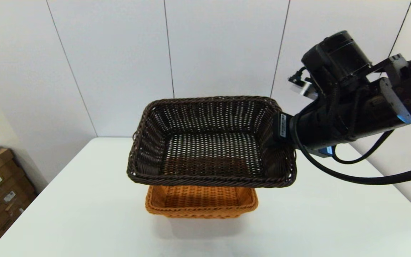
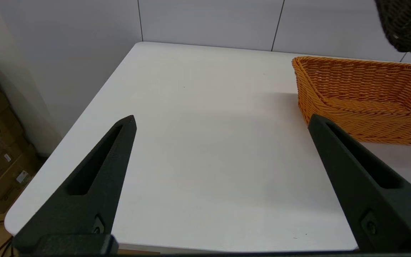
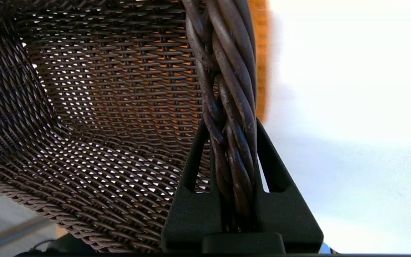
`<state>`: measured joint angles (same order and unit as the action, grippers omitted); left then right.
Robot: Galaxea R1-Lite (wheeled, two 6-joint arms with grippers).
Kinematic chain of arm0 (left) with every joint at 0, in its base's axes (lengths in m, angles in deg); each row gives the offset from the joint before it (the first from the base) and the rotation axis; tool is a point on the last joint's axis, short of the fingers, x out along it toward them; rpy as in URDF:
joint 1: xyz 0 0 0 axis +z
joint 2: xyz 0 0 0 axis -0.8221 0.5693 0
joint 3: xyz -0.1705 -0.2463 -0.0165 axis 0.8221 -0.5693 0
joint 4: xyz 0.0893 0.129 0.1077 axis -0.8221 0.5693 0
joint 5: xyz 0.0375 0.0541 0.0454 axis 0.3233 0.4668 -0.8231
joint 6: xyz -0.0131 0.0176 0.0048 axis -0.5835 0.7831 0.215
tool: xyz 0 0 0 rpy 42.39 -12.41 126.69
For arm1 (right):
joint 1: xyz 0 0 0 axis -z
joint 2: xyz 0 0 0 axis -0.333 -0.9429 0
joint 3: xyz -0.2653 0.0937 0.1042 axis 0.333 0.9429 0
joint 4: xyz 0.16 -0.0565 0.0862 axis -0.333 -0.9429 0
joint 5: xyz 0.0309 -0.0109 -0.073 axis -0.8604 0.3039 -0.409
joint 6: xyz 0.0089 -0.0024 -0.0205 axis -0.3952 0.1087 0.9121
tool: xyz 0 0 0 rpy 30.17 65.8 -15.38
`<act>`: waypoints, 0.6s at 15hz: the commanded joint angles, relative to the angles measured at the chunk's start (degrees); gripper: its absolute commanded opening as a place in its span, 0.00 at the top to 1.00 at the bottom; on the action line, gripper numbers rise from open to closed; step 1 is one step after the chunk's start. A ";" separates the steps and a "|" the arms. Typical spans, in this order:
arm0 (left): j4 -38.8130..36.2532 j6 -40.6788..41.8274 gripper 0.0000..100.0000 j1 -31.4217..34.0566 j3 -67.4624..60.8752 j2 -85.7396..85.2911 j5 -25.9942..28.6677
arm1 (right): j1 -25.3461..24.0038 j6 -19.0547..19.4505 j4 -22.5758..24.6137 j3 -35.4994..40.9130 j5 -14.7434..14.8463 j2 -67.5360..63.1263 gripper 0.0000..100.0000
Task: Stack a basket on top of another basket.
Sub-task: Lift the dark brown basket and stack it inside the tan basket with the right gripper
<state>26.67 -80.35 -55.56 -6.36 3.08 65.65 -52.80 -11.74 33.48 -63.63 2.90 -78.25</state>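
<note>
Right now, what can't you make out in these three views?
- Head view: most of the orange-tan basket is covered by the lifted dark brown basket, so their alignment can't be judged.
- Head view: the right tool is mostly hidden by its own arm.
- Left wrist view: the dark basket is cut off at the frame's corner; the left tool hangs open over the table.
- Right wrist view: the orange basket shows only through the weave and as a blur beside the rim.

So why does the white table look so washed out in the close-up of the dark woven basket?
Right wrist view: the white table is overexposed beside the dark brown wicker basket, and the orange-tan wicker basket blurs behind its rim. Head view: that dark basket casts only a faint shadow. Left wrist view: even light, no glare.
</note>
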 commanded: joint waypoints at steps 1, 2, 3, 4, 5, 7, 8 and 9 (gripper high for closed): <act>0.01 -0.05 0.00 0.00 0.01 -0.01 0.00 | -3.03 -0.30 -0.62 -4.68 0.61 -6.00 1.00; 0.01 -0.05 0.00 0.00 0.01 -0.01 0.00 | -3.30 -0.30 -0.62 -5.21 1.23 -7.59 1.00; 0.01 -0.05 0.00 0.00 0.01 -0.01 0.00 | -3.21 -0.48 -0.45 -5.82 1.67 -9.70 1.00; 0.01 -0.05 0.00 0.00 0.01 -0.01 0.00 | -3.12 -0.92 -0.10 -5.91 1.67 -11.01 1.00; 0.01 -0.05 0.00 0.00 0.01 0.07 0.00 | -2.95 -1.18 -0.10 -6.09 1.58 -12.51 1.00; 0.01 -0.05 0.00 0.00 0.01 -0.01 0.00 | -2.68 -1.27 -0.10 -7.41 1.58 -15.32 1.00; 0.01 -0.05 0.00 0.00 0.01 -0.01 0.00 | -2.33 -1.36 -0.19 -8.64 1.58 -16.29 1.00; 0.01 -0.05 0.00 0.00 0.01 0.07 0.00 | -1.89 -1.45 -0.36 -10.48 1.23 -16.64 1.00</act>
<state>26.65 -80.35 -55.56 -6.36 3.08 65.69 -55.36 -12.83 33.50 -71.45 4.41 -91.99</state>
